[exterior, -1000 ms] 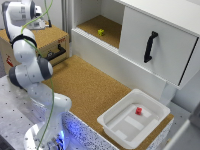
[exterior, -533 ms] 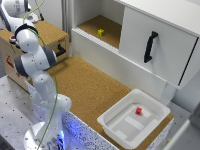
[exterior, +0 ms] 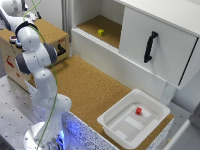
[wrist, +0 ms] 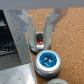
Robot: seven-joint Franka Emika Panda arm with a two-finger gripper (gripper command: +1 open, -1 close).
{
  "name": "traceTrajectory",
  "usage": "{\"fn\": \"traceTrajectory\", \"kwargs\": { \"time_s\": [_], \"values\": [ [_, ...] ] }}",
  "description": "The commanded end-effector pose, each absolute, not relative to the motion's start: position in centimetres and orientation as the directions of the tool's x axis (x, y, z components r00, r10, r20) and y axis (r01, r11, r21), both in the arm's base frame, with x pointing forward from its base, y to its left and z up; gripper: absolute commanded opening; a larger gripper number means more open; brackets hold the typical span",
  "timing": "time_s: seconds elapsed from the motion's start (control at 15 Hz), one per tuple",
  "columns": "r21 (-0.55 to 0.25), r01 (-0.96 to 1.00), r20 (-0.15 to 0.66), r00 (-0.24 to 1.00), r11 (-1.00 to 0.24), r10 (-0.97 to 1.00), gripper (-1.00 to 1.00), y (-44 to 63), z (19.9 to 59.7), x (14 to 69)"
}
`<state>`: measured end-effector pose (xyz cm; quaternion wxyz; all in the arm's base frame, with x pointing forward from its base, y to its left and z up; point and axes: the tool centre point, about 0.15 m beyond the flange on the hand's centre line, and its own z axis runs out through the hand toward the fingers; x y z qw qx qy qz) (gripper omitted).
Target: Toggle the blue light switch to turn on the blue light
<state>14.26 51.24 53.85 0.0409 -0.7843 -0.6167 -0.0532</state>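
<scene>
In the wrist view the blue light (wrist: 46, 61), a round blue cap with a pale rim, lies on the cork-brown surface just beyond my fingertips. A similar red cap (wrist: 38, 40) sits right between them. My gripper (wrist: 39, 43) is open and holds nothing, its pale fingers (wrist: 24, 25) straddling the red cap. I cannot make out the blue light switch for sure. In the exterior view my arm (exterior: 35, 55) reaches over the wooden box (exterior: 50, 32) at that view's left, and the fingers are hidden there.
A dark metal edge (wrist: 10, 47) runs beside the caps, and a grey round part (wrist: 48, 80) lies past the blue one. A white cabinet with a black handle (exterior: 150, 46) holds a yellow block (exterior: 101, 32). A white tray (exterior: 112, 127) holds a red block (exterior: 138, 110).
The arm's elbow and upper links have shifted over the wooden box, with the hand staying at the exterior view's upper left. Nothing else has moved.
</scene>
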Motion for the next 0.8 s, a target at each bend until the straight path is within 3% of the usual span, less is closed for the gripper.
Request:
{"fn": "traceTrajectory", "kwargs": {
  "time_s": [0.0, 0.73],
  "values": [
    [0.061, 0.978, 0.037, 0.199, -0.201, 0.979, -1.0, 54.3, 51.5, 15.2],
    [0.082, 0.949, 0.032, 0.303, -0.304, 0.953, -1.0, 52.2, 43.8, 16.7]
  ]
}}
